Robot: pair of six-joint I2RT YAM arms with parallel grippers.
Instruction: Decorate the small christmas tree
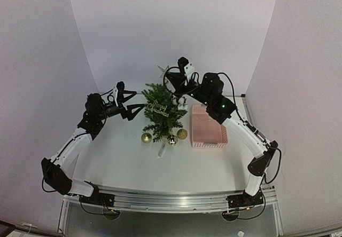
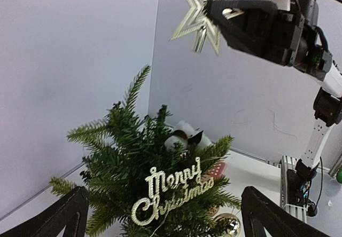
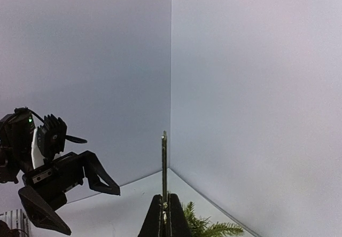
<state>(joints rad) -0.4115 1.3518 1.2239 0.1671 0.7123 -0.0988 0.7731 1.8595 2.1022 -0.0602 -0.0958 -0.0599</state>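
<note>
1. The small christmas tree (image 1: pixel 162 111), a dark green artificial fir with bushy needle branches, stands on the white table (image 1: pixel 123 162) between the two grippers and just left of a pink slotted plastic basket (image 1: pixel 208 127); its branches hide its base
2. A gold glitter "Merry Christmas" sign (image 2: pixel 173 191) hangs on the side of the tree facing the left arm, and white cotton puffs (image 2: pixel 181 133) sit in the branches on the far side
3. The right gripper (image 1: pixel 170 77) is closed on a pale gold glitter star (image 2: pixel 200 10), pinching it by the side point facing the right arm
4. In the left wrist view the star hangs high above the treetop, clear of the needles; in the right wrist view it appears edge-on as a thin upright strip (image 3: pixel 164 178) rising from the closed fingers (image 3: pixel 157 221)
5. The left gripper (image 1: pixel 138 110) is spread wide and holds nothing; it points at the tree from the left, close to the branches, and I cannot tell whether it touches them
6. Two gold ball ornaments (image 1: pixel 146 137) (image 1: pixel 182 134) and a silver ball ornament (image 1: pixel 172 140) sit at the near edge of the tree; whether they hang from it or lie on the table is unclear
</note>
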